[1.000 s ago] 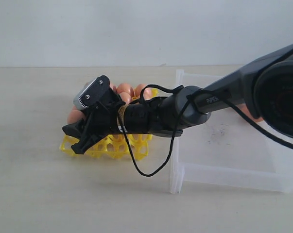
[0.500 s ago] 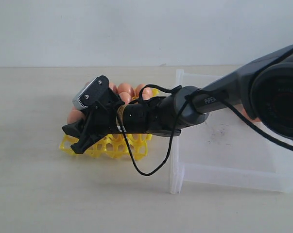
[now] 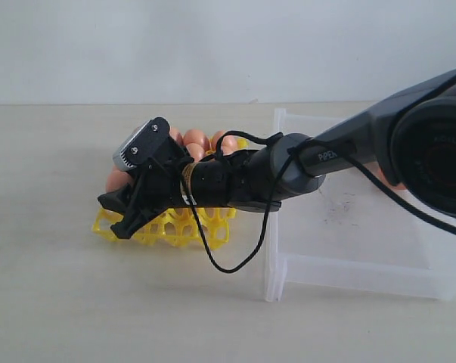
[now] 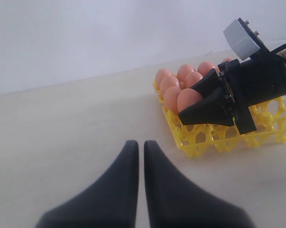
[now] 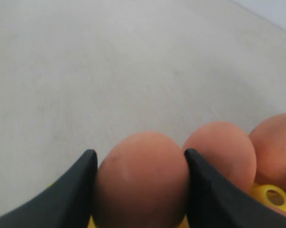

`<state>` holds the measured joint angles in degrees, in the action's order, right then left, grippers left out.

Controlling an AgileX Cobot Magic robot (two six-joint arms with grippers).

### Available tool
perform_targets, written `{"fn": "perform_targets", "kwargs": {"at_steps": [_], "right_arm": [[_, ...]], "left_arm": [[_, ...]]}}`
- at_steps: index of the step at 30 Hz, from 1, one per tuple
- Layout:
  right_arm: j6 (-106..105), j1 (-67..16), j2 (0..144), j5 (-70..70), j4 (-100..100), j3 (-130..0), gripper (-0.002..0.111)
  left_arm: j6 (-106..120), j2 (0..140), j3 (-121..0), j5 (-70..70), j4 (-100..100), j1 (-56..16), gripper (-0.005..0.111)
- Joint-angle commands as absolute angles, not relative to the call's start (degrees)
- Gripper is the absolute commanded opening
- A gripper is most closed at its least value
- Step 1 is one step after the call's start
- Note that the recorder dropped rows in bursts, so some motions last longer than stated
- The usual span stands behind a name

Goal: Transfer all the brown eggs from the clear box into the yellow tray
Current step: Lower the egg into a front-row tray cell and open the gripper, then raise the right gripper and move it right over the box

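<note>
While the right pincer [image 3: 116, 214] grasps one brown egg [image 5: 140, 185] over the yellow tray [image 4: 199, 142], more brown eggs [image 4: 173, 80] sit in cups beside it. The left pincer [image 4: 139, 145], clenched and empty, hovers above the worktop [image 3: 54, 302] near the tray. The clear box [image 3: 348, 268] stands just beside the tray.

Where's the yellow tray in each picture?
Exterior view: tray left of middle, under the right gripper.
Left wrist view: tray past the left gripper, eggs in it.
Right wrist view: only a yellow bit, beside the neighbouring eggs.
Shared landmark: the right gripper holding an egg.
</note>
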<state>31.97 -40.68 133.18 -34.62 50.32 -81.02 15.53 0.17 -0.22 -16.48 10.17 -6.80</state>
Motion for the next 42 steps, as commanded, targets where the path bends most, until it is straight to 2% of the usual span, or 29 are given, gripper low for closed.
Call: {"fn": "perform_targets", "kwargs": {"at_steps": [1,9,12,14,15,17,42], "right_arm": [[31.6,-40.5,133.2,-31.6,50.0,-81.3,0.000],[31.6,-40.5,133.2,-31.6,50.0,-81.3,0.001],[31.7,-40.5,133.2,-31.5,50.0,-81.3,0.014],[32.6,-40.5,133.2,-31.3,49.6,-81.3,0.028],[33.1,-40.5,133.2,-30.4,47.6,-81.3,0.041],[33.1,-40.5,133.2,-27.9,46.1,-81.3,0.048],[36.5,-40.5,133.1,-28.2,45.0,-81.3,0.049]], "left_arm": [[15.5,0.0,0.0,-16.4,10.1,-7.1,0.004],[15.5,0.0,0.0,-16.4,10.1,-7.1,0.004],[15.5,0.0,0.0,-16.4,10.1,-7.1,0.004],[15.5,0.0,0.0,-16.4,10.1,-7.1,0.004],[15.5,0.0,0.0,-16.4,10.1,-7.1,0.004],[15.5,0.0,0.0,-16.4,10.1,-7.1,0.004],[15.5,0.0,0.0,-16.4,10.1,-7.1,0.004]]}}
